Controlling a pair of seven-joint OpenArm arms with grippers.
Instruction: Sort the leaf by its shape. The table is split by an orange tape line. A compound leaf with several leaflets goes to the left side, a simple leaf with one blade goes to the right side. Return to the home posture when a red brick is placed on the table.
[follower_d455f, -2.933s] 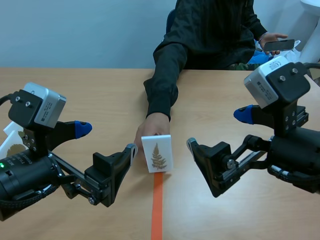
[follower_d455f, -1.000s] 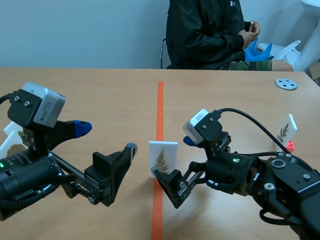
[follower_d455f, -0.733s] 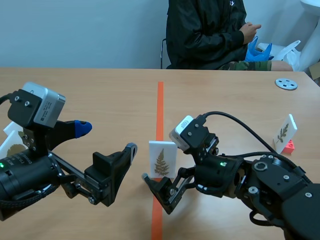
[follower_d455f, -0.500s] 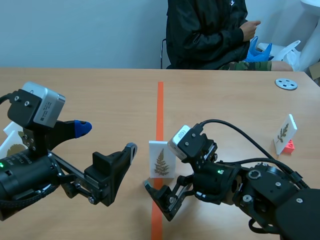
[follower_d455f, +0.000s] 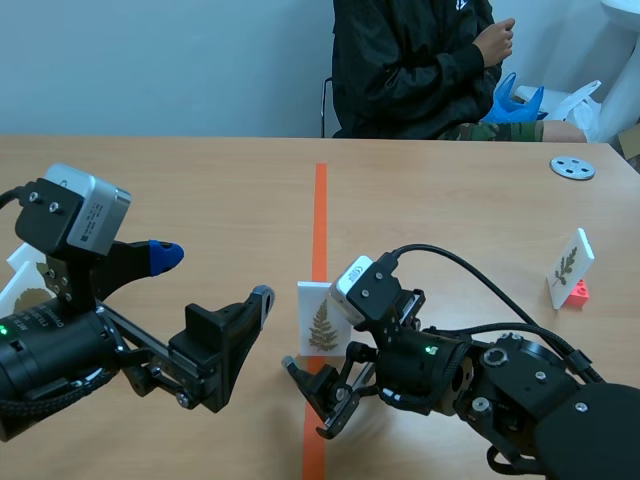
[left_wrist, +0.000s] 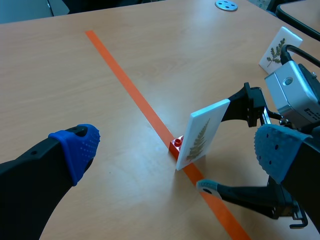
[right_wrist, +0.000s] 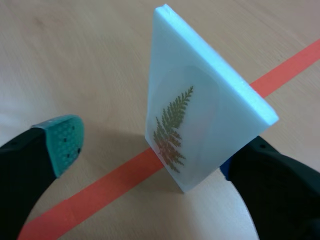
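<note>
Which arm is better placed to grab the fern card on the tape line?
Right. The right gripper, open, straddles the card; the left gripper sits apart, off to its side.

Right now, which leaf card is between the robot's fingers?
The fern card on the orange tape line, between the open fingers of the right gripper. Another leaf card stands far away.
</note>
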